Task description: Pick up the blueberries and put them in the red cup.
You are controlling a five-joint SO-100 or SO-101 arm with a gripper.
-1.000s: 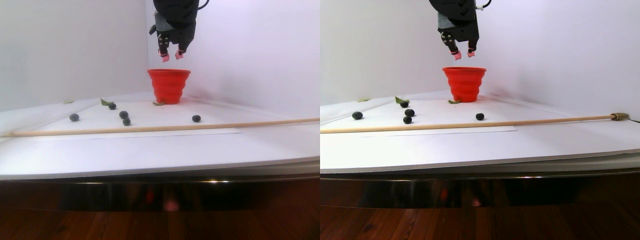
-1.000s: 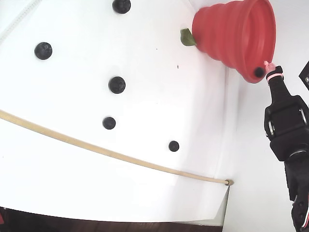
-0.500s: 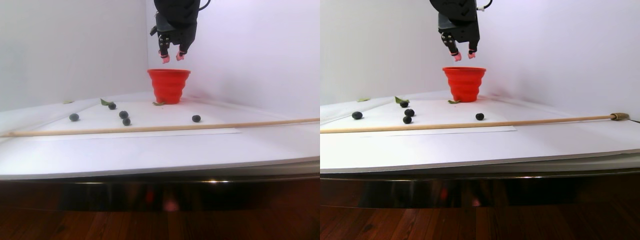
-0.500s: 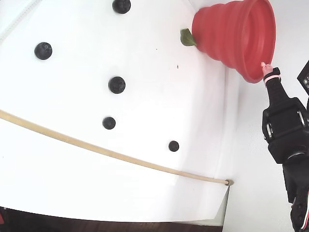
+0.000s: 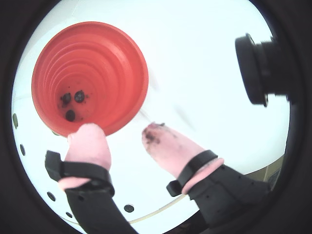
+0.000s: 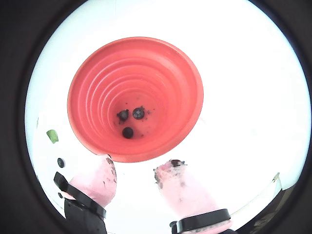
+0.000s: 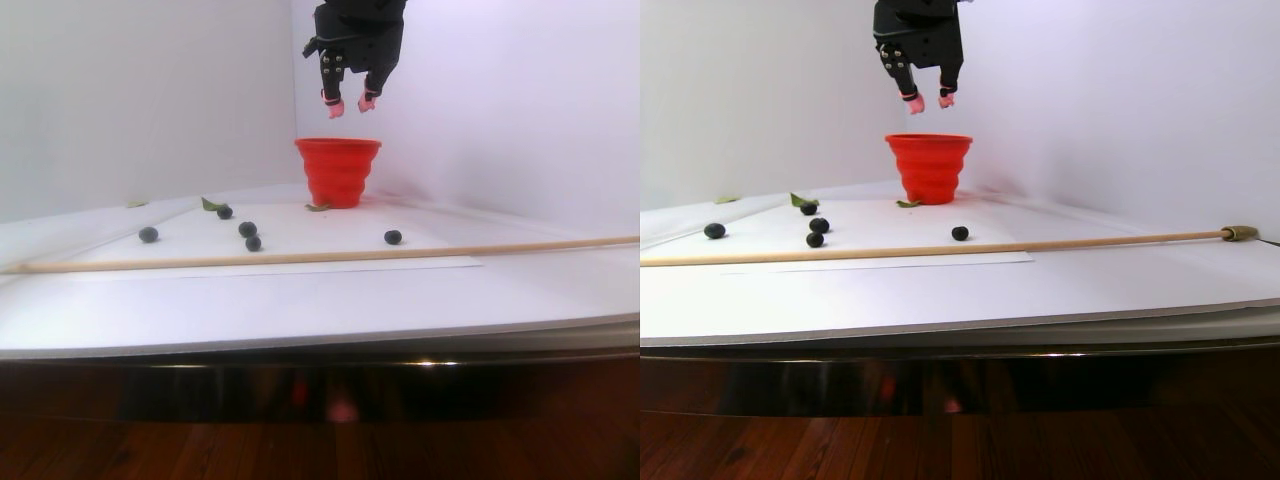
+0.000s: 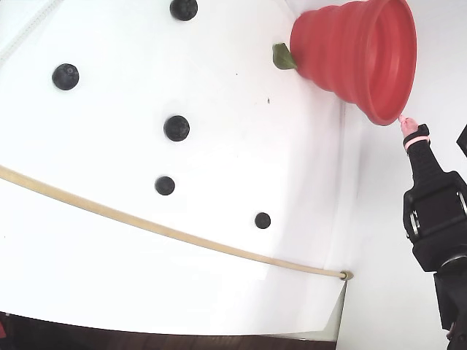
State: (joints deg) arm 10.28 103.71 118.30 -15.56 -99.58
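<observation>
Three blueberries (image 6: 127,132) lie in the bottom of the red cup (image 6: 97,97); five more sit on the white table (image 8: 109,255) (one leaf (image 8: 281,56) touches the cup's base). One gripper (image 6: 135,175) hangs above the rim, pink fingers (image 6: 183,187) parted, holding nothing.

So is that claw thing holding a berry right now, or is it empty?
It's empty. The gripper is open above the red cup, with only stains on its pink fingertips. Three blueberries lie at the cup's bottom.
</observation>
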